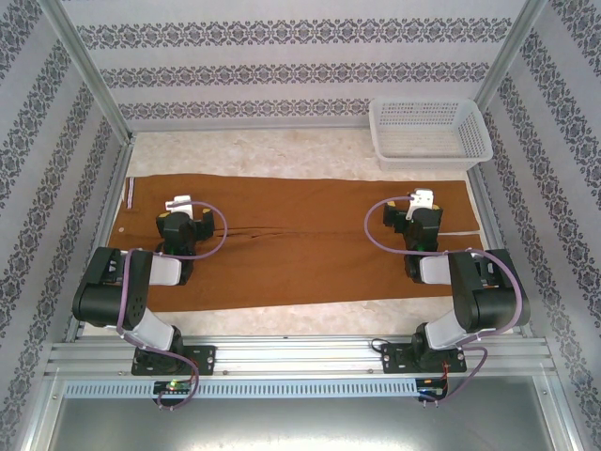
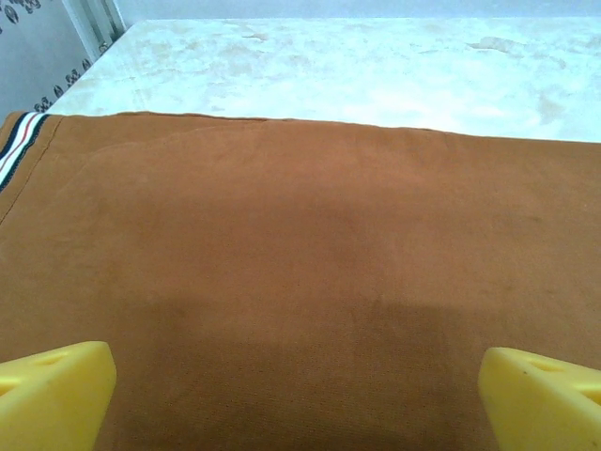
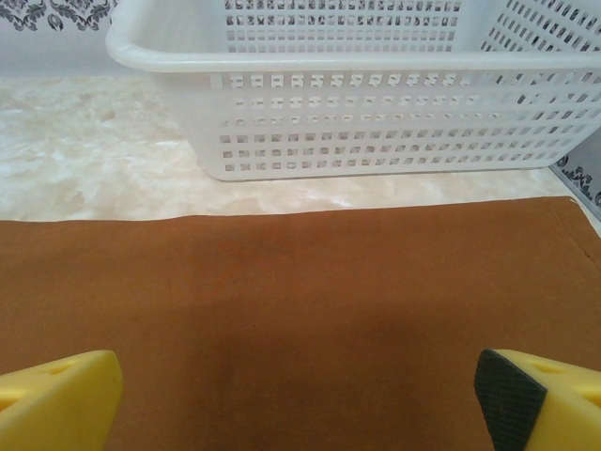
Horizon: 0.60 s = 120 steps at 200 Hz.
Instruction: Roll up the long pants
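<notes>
- Long pants [image 1: 310, 244] are lying flat across the marbled tabletop [image 1: 282, 155], stretching from 9 o'clock to 3 o'clock. The legs are lying side by side and smoothed out, a layout that seems meant for rolling from one end.
- At 9 o'clock the striped waistband [image 2: 17, 141] is showing its pale edge. The cloth is looking matte, soft and rust-brown, with hardly a wrinkle.
- Left pincer [image 2: 300, 395] is hanging over the waist end with its blunt yellow fingers [image 2: 52, 395] spread wide, released and carrying nothing. It is probably waiting there to catch that end.
- Right pincer [image 3: 300, 399] is hanging over the cuff end toward 3 o'clock, equally released. One finger is showing a dark rubbery pad [image 3: 507, 399], likely for gripping slippery fabric.
- White basket [image 3: 376, 113], rigid perforated plastic with a rolled rim, is sitting at 1 o'clock just past the far hem. A strip of bare tabletop is separating it from the cloth.
</notes>
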Tool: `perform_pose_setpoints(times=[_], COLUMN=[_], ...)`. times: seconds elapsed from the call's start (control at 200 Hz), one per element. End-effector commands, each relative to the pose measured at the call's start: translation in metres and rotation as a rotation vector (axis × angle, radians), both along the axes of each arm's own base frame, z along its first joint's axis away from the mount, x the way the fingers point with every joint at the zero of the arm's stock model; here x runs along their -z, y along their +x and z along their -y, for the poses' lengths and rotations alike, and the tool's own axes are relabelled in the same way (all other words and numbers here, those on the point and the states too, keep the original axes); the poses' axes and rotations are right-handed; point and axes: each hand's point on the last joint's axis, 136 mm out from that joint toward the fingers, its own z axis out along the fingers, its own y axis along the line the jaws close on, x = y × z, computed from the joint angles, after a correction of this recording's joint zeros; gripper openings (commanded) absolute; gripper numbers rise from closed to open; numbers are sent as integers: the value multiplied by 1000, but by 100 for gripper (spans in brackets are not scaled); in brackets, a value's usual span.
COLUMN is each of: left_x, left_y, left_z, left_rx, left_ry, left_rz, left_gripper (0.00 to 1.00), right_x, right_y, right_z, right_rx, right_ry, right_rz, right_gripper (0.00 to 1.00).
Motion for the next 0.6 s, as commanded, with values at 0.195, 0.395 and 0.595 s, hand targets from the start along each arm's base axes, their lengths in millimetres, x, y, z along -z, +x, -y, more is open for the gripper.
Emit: perform_pose_setpoints(times=[0.195,0.395,0.595], left_x=[-110,-138,-104], left_y=[4,-61,-171], left_z=[-57,-119,-163], left_rx=[-341,-726,-1147], left_ry=[-17,-189,-487], left_rz=[-10,-171,-320], left_gripper=[100,100,100], right_x=[-37,-75,-100], right_y=[10,0,-15], right_z=[7,29,30], right_rx=[40,183,185], right_ry=[18,158,306], right_rz=[-68,-193,-246], right_gripper=[98,98,98])
